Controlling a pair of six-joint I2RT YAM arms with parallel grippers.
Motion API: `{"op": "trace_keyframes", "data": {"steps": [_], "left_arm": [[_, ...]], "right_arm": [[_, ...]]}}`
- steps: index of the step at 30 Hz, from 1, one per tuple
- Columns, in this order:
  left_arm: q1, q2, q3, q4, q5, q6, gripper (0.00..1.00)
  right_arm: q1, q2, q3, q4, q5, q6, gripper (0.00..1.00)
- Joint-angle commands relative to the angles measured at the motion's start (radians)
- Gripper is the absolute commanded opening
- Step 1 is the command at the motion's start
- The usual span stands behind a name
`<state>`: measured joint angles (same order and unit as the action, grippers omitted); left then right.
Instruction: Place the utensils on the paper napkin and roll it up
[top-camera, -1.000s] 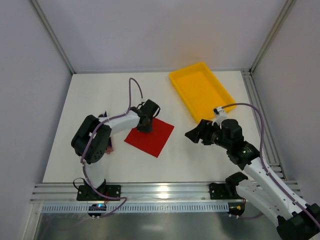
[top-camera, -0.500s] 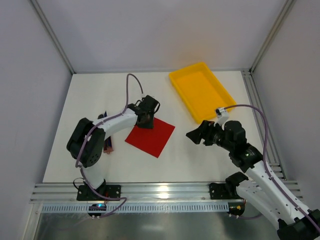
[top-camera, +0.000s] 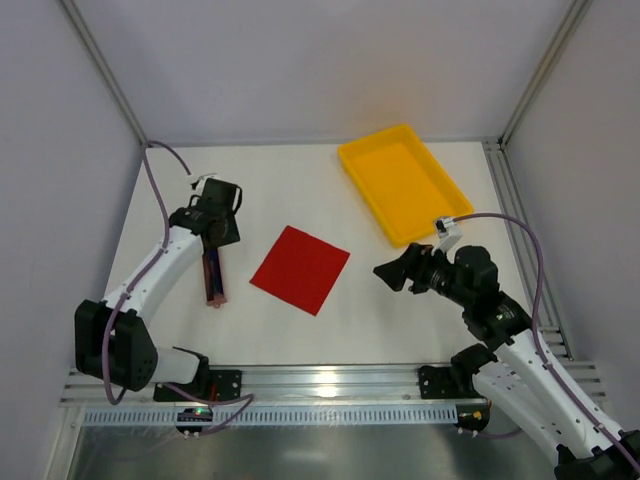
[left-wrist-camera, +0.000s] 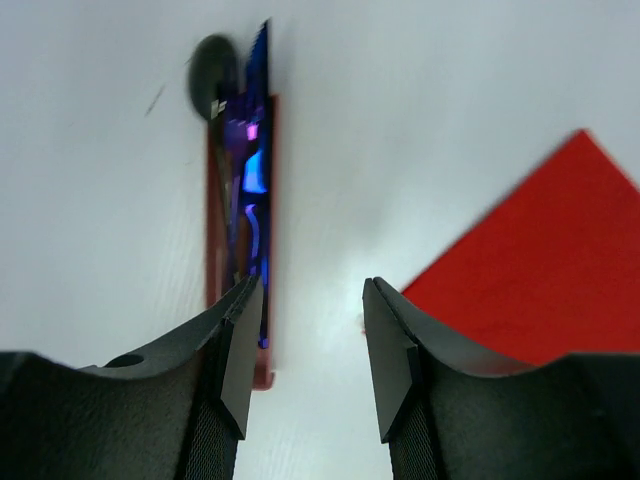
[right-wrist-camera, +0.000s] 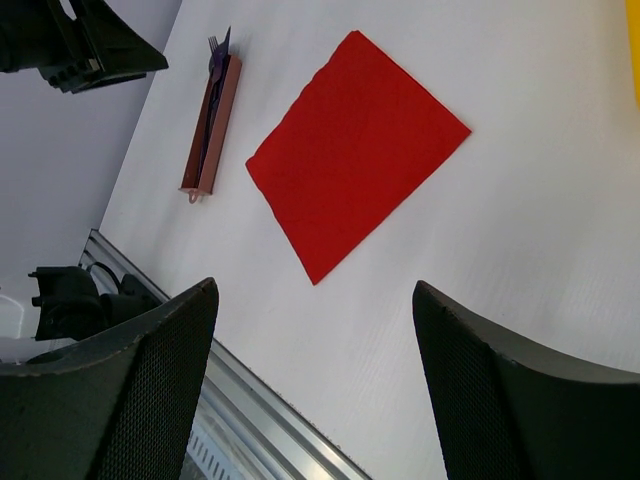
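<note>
– table (top-camera: 300, 190) first; what does it carry?
– it's white; the biggest thing on it is the yellow tray (top-camera: 400, 185), far right, set at a slant.
– and the paper napkin (top-camera: 300, 269)?
– flat and unrolled near the middle, turned like a diamond; well apart from the tray; the utensils (top-camera: 213, 270) are not yet on it.
– grippers?
– the left gripper (left-wrist-camera: 312, 285) hangs over the table's left side, jaws parted, nothing between them; the right gripper (right-wrist-camera: 310, 300) hovers right of the napkin, near the tray's near end, jaws spread wide, grasping nothing.
– so where are the utensils?
– all three lie lengthwise in a brownish-red block (top-camera: 215, 290) left of the napkin, apart from it; the two blue-purple utensils lie alongside the black utensil (left-wrist-camera: 213, 72), whose rounded head pokes past the block's far end.
</note>
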<state>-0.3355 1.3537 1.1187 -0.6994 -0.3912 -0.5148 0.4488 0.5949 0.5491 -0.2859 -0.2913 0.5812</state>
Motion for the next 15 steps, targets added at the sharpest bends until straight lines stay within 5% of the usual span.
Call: {"op": "trace_keyframes", "data": {"steps": [1,7,15], "left_arm": [[0.032,0.013,-0.048,-0.058,-0.075,-0.019,0.49],[0.11,0.079,-0.065,-0.064,-0.071,-0.044,0.39],[0.199,0.119,-0.074,0.006,0.067,0.013,0.39]], "right_arm": [[0.004,-0.017,0.0,0.011,-0.016,-0.015,0.79],[0.004,-0.055,-0.006,0.011,-0.023,0.0,0.79],[0.004,-0.093,-0.018,0.001,-0.026,-0.004,0.79]]}}
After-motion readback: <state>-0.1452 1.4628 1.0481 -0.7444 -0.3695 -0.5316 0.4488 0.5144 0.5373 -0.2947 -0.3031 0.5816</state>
